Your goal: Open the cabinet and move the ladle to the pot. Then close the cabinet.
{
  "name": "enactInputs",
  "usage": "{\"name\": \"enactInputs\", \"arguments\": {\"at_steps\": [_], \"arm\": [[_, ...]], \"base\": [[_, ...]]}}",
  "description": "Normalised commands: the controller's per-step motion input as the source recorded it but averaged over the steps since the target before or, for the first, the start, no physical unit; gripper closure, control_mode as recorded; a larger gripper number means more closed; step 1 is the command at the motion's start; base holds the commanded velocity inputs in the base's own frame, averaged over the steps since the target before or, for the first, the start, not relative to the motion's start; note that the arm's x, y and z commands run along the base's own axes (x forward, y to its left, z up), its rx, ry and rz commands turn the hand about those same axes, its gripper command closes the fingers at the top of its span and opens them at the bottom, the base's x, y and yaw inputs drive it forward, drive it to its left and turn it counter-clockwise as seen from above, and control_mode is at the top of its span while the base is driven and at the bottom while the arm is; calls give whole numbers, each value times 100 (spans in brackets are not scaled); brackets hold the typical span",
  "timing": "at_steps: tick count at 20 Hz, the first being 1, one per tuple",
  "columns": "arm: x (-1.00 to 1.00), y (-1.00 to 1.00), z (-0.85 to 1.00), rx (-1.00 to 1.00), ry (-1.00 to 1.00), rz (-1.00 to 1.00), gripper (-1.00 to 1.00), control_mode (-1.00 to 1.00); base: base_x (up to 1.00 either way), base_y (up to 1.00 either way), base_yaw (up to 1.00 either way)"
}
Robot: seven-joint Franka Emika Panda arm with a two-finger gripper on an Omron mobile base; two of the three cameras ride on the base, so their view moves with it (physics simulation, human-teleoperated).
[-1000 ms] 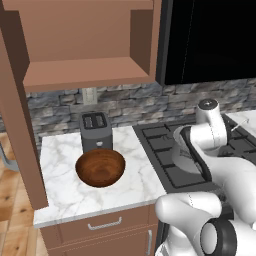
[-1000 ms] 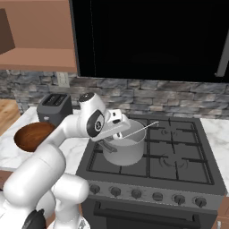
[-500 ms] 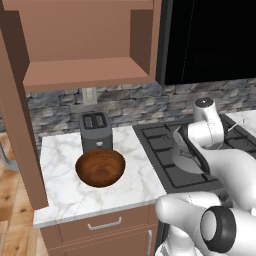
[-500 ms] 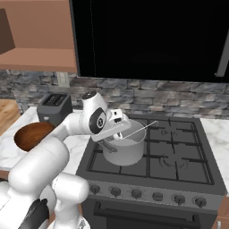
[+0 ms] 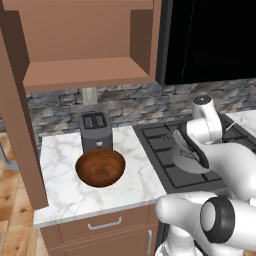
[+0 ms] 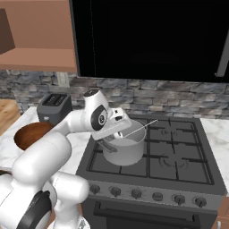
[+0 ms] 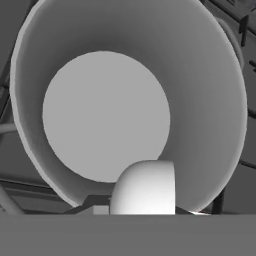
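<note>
Two things share the marble counter to the left of the stove: a round dark wooden bowl near the front edge and a dark two-slot toaster just behind it against the stone backsplash. A drawer unit sits under the counter.

Above the counter we see the cabinet standing open, its door swung out to the left and hanging down past the counter edge; the shelf inside looks bare from the left base view. To the right of the cabinet a large black panel covers the wall above the stove.

The pot stands on the front left burner of the stove, upright and lidless, with its small side handle pointing toward the front left. Our gripper hangs over the pot's rim, and its jaws are pressed together on the ladle, whose thin silver shaft runs out to the right above the pot opening. In the hand view we look straight down into the pot, its flat grey bottom and curved wall plain to see, with the pale rounded bowl of the ladle hanging at the near rim, over the inside.

Our own arm crosses in front of the stove's left half in the left base view, hiding most of the pot there.
</note>
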Motion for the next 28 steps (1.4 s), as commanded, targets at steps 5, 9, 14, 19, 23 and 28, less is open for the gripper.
{"name": "enactInputs", "arguments": {"at_steps": [5,9,14,19,23,28], "arm": [[2,-1,-3,1,0,2,100,-100],[6,0,-7,1,0,2,100,-100],[5,0,-7,2,0,3,100,-100],[7,0,-6,2,1,3,100,-100],[4,0,-9,2,2,3,100,-100],[3,0,-10,2,2,4,100,-100]], "base": [[0,0,0],[0,0,0],[0,0,0],[0,0,0],[0,0,0],[0,0,0]]}}
